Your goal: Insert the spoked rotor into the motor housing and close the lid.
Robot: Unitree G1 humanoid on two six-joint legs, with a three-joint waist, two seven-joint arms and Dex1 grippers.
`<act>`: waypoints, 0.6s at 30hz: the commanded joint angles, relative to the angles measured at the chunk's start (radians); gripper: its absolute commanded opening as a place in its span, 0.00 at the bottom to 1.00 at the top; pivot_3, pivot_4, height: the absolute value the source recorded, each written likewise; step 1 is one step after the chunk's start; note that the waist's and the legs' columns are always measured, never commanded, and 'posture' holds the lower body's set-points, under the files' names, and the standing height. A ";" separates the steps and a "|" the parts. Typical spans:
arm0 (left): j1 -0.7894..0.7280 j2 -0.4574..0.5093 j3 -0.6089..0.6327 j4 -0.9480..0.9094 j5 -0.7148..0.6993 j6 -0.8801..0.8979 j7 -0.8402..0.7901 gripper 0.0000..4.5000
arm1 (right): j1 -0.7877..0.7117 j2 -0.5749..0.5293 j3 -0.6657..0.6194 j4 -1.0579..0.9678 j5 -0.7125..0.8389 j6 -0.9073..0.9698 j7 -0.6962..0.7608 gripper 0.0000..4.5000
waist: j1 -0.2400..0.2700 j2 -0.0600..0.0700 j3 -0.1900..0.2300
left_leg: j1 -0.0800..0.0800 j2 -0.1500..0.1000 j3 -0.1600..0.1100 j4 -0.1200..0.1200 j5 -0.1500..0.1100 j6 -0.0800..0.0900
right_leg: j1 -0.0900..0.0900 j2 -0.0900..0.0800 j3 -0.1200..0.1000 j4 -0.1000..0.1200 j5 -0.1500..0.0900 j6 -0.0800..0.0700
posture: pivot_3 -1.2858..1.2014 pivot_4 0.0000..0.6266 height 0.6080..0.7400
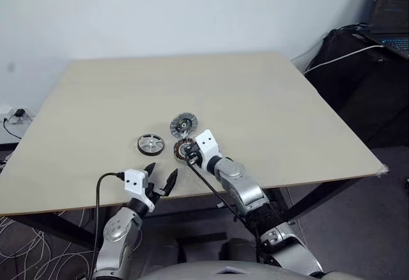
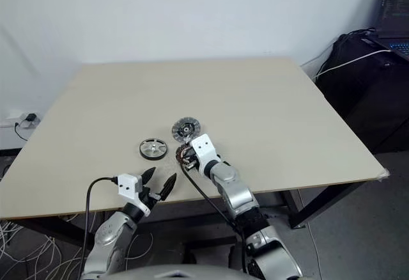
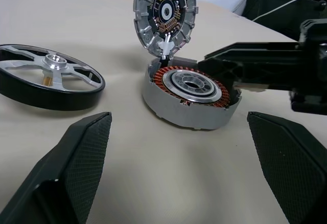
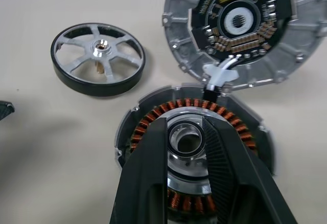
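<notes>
With the nearly closed right gripper (image 4: 196, 147) over the copper-wound round motor housing (image 3: 190, 95) and the left gripper (image 1: 161, 179) spread empty, the dark-rimmed silver spoked rotor (image 4: 98, 59) should be taken by its rim and seated level.

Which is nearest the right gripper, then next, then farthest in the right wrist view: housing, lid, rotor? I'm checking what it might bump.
1. Housing: directly under the right gripper, whose fingers sit over its silver centre.
2. Lid: just beyond, tilted up open at the housing's far edge.
3. Rotor: farthest, lying flat and apart on the table, off to the robot's left.
</notes>
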 commanded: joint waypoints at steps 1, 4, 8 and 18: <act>-0.019 -0.005 0.007 -0.026 -0.009 -0.009 0.002 1.00 | -0.037 0.014 0.001 0.033 -0.009 -0.043 0.007 0.15 | 0.000 0.000 0.000 | 0.000 0.000 0.000 0.000 0.000 0.000 | 0.000 0.000 0.000 0.000 0.000 0.000 | 0.52 0.00 1.00; -0.022 -0.004 0.007 -0.023 -0.009 -0.010 0.001 1.00 | -0.049 0.017 -0.001 0.063 -0.015 -0.056 0.009 0.15 | -0.002 0.000 0.000 | 0.000 0.000 0.000 0.000 0.000 0.000 | 0.000 0.001 0.000 0.000 0.000 0.000 | 0.52 0.00 1.00; -0.024 -0.005 0.007 -0.024 -0.011 -0.008 -0.001 1.00 | -0.059 0.018 -0.009 0.097 -0.022 -0.073 0.011 0.15 | -0.002 0.000 0.000 | 0.000 0.000 0.000 0.000 0.000 0.000 | 0.000 0.001 0.000 0.000 0.000 0.000 | 0.52 0.00 1.00; -0.029 -0.004 0.013 -0.020 -0.015 -0.005 -0.001 1.00 | -0.085 0.018 -0.024 0.147 -0.027 -0.091 0.003 0.15 | -0.004 0.000 0.000 | 0.000 0.000 0.000 0.000 0.000 0.000 | 0.000 0.001 0.000 0.000 0.000 0.000 | 0.52 0.00 1.00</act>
